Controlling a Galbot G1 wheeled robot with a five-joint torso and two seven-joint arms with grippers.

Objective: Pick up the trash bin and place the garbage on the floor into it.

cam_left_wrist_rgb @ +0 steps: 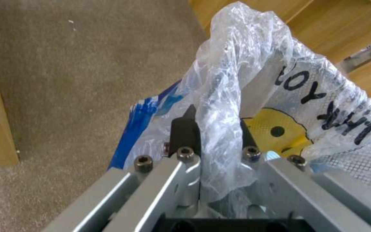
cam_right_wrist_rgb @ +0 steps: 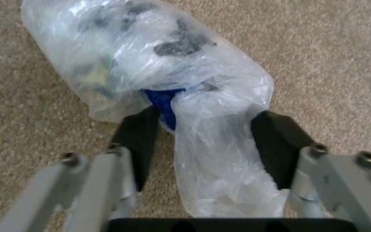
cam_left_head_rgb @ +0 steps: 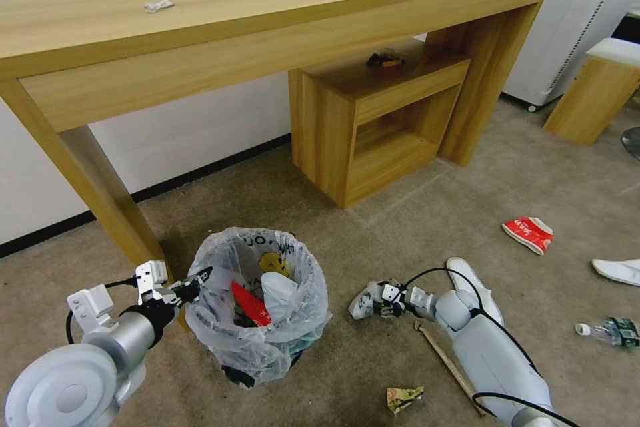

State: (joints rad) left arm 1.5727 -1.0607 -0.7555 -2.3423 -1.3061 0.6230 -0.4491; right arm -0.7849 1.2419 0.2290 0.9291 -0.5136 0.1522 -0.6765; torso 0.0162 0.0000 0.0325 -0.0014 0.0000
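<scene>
Head view: the trash bin [cam_left_head_rgb: 260,307] is seen standing on the floor [cam_left_head_rgb: 427,213] beside a leg of the long wooden tabletop [cam_left_head_rgb: 200,7], with a red wrapper [cam_left_head_rgb: 251,303] and white paper already inside it. The left end effector [cam_left_head_rgb: 197,278] is closed on the bin's rim, a fold of the crinkly bag [cam_left_wrist_rgb: 220,129] being pinched between its dark fingers [cam_left_wrist_rgb: 185,132] — a thin, slippery film, so a hold that also takes the rim beneath is judged safer than bag alone. The bin is judged light, though a one-sided grip may let it tilt. To its right, the right end effector [cam_left_head_rgb: 381,305] is set low over a wad of clear plastic [cam_right_wrist_rgb: 159,71] lying on the carpet, its fingers [cam_right_wrist_rgb: 136,141] spread open to either side of the wad's tail and not yet closed. The wad is soft and crushable; it is best taken across its bunched middle. Other garbage lies apart — a red and white pack [cam_left_head_rgb: 529,233], a bottle [cam_left_head_rgb: 610,331], a wooden stick [cam_left_head_rgb: 447,360], white slippers [cam_left_head_rgb: 620,270].
</scene>
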